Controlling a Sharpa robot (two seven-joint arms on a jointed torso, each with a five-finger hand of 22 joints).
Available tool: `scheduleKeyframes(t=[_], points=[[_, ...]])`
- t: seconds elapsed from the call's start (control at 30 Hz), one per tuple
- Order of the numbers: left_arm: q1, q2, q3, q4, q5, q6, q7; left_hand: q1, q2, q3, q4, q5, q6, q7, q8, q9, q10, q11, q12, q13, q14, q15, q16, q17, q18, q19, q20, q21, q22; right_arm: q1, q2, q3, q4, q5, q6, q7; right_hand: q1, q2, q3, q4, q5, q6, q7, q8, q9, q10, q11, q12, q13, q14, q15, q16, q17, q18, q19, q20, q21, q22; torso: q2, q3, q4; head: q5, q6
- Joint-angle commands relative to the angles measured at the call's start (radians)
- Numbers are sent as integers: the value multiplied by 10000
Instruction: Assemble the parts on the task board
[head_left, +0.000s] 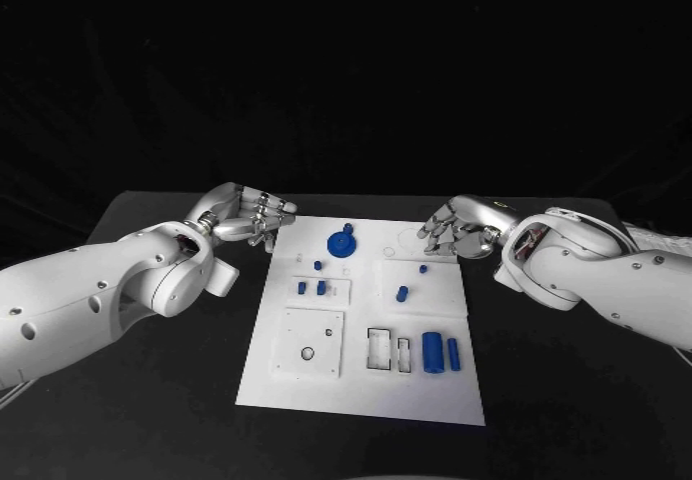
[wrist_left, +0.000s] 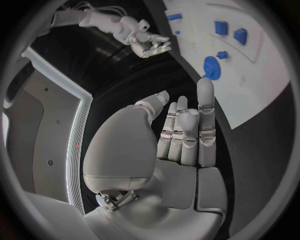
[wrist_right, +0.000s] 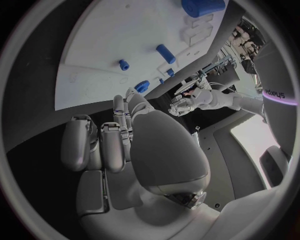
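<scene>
The task board (head_left: 364, 330) lies flat in the middle of the black worktop (head_left: 159, 420), its long side running away from the robot. No lettering or label can be read on it. Taking the board as a clock face in the head view, a round blue disc part (head_left: 342, 244) sits near 12 o'clock. Just below it, toward 10 o'clock, small blue pegs (head_left: 312, 287) stand in a raised panel, and toward 2 o'clock a short blue peg (head_left: 402, 294) lies in another panel with a tiny one beyond it. At about 5 o'clock two blue cylinders (head_left: 440, 352) lie side by side next to an open rectangular slot. At 7 o'clock is a plain square plate with a hole.

The left hand (head_left: 242, 217) hovers beside the board's far left corner, about 10 o'clock, its fingers (wrist_left: 187, 132) lightly curled, slightly apart and holding nothing. The right hand (head_left: 459, 226) hangs at the far right corner, about 2 o'clock, its fingers (wrist_right: 112, 142) bent downward, also holding nothing and touching no part.
</scene>
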Motion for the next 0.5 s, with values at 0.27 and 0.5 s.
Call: scheduleKeyframes(t=[0.27, 0.5], points=[[-97, -607, -50, 788, 5820, 16, 1710, -148, 165, -362, 12, 4, 194, -74, 111, -4, 255, -173, 826, 403, -66, -159, -22, -110, 90, 18, -142, -179, -115, -61, -71, 7, 595, -4019, 1303, -1640, -238, -395, 292, 97, -367, 213, -60, -135, 10, -115, 90, -451, -549, 585, 75, -137, 264, 95, -12, 145, -84, -136, -3, -12, 6, -318, 27], [-119, -771, -55, 907, 6006, 24, 1756, -149, 189, -425, 2, 8, 185, -77, 113, -12, 164, -176, 973, 484, -79, -162, -30, -161, 84, 37, -153, -218, -141, -66, -189, 10, 952, -4456, 1568, -1806, -279, -466, 388, 114, -364, 264, -62, -161, 13, -106, 98, -528, -685, 581, 83, -155, 236, 100, -19, 154, -103, -159, -1, -1, -7, -269, 28]])
